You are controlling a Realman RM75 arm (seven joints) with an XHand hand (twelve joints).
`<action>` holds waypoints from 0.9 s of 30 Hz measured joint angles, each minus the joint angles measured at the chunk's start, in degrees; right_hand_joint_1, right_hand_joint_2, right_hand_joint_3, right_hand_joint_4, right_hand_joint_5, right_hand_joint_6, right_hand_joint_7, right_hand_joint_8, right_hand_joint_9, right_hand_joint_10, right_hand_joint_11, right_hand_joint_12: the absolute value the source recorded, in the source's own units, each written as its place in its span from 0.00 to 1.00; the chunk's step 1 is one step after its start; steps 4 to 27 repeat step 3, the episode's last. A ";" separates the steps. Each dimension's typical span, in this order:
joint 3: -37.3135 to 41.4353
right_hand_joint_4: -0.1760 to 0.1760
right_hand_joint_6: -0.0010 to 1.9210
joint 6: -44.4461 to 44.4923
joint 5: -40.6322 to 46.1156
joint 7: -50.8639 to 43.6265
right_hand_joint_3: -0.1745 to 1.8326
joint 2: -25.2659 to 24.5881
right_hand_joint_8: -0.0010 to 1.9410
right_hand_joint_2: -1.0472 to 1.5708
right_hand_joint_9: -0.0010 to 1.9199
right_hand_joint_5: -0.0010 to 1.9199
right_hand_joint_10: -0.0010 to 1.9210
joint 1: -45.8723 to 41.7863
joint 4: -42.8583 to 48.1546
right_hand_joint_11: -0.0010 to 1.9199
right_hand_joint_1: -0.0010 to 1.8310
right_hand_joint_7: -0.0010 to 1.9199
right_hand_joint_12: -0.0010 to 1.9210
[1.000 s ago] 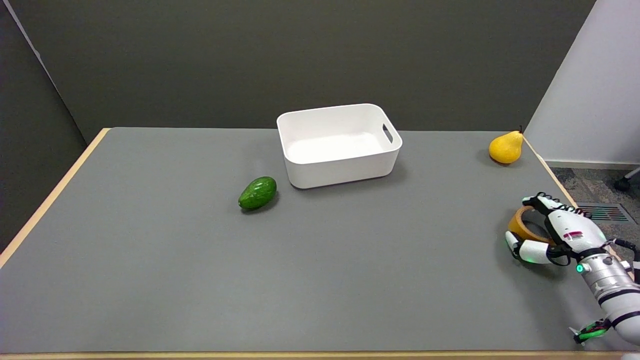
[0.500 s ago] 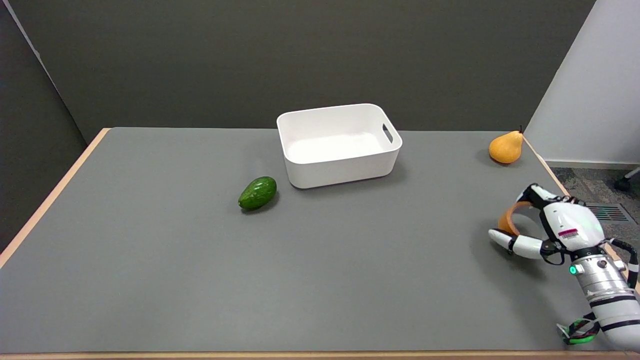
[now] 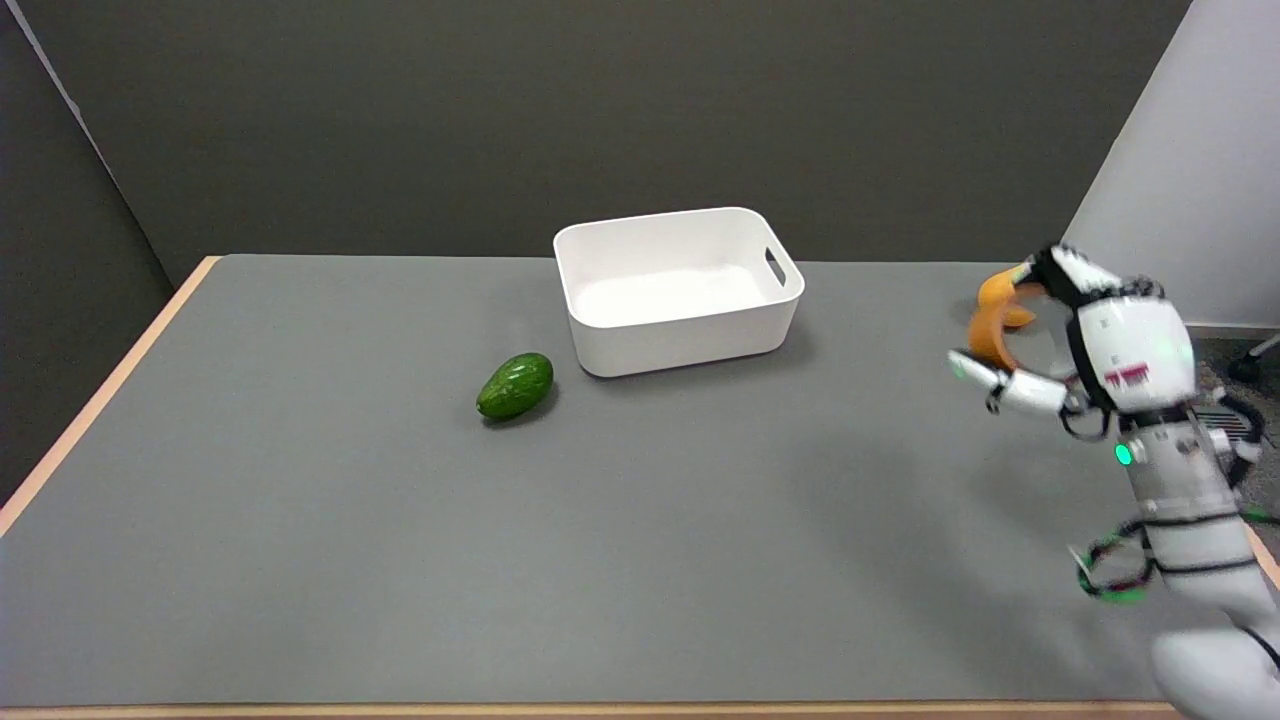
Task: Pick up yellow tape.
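Above the table's (image 3: 300, 520) right edge, your right hand (image 3: 1085, 345) holds the yellow tape (image 3: 987, 335) in the air, the roll pinched between the thumb below and the fingers (image 3: 1060, 268) hooked over its top. The frame is smeared there, so you cannot tell how deep the roll sits in that grip. That is the risk: if only the rim is caught, I judge that a quick swing or a small loosening of the fingers could let the tape swivel and drop, and from there it might roll off the table's right side. Move slowly and keep the pinch firm. Just behind the tape, from this view, an orange-yellow shape shows that is probably a pear (image 3: 1012, 315), though blur and overlap make it uncertain. A white bin (image 3: 690, 345) stands well to the left near the table's far edge, with an avocado (image 3: 514, 386) just beside it; neither blocks you.
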 measured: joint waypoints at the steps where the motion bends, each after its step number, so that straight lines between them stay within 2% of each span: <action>1: -0.39 0.10 0.77 0.03 -0.13 -0.04 0.39 0.24 1.00 0.77 0.55 0.39 1.00 1.04 0.39 0.61 0.58 0.45 1.00; 3: -1.33 0.10 0.77 0.03 -0.35 -0.12 0.39 0.63 1.00 0.77 0.55 0.39 1.00 3.40 0.93 0.61 0.58 0.46 1.00; 27: -1.33 0.10 0.77 0.03 -0.35 -0.12 0.39 0.63 1.00 0.77 0.55 0.39 1.00 3.40 0.93 0.61 0.58 0.46 1.00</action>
